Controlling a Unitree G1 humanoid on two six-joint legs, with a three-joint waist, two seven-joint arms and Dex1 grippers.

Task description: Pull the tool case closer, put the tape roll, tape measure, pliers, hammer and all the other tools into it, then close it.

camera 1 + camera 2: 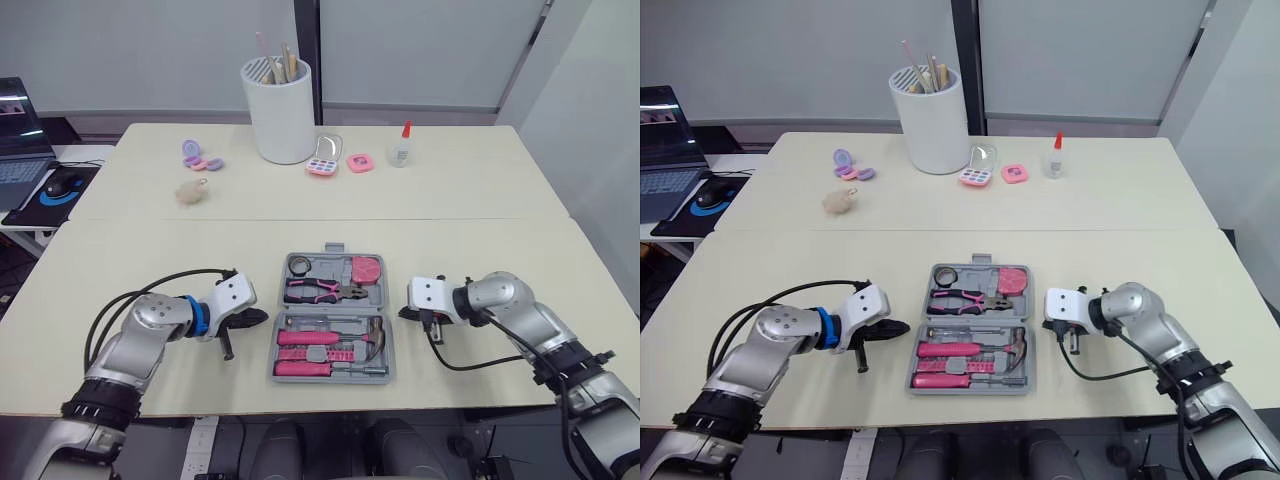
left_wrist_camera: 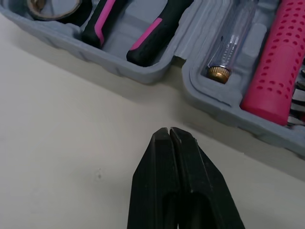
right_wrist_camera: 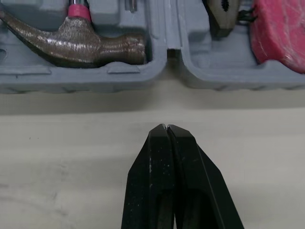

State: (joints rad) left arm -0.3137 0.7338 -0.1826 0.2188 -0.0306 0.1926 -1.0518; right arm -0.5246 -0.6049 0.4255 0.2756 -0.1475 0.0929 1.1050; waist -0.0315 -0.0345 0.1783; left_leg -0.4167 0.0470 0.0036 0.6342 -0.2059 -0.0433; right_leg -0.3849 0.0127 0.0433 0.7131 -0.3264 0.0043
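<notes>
Flanking the open grey plastic tool case, left gripper and right gripper sit pinched together, empty; white cylindrical pot and small glue bottle stand well behind.

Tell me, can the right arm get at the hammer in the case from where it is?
Probably yes: the right gripper, shut, faces the hammer across bare table, only the low wall of the open tool case between.

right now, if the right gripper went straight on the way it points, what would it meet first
Most likely the side wall of the tool case, near the split between its halves, beside the hammer head. The right gripper, jaws shut, has bare table before it; its tilt is unclear.
</notes>
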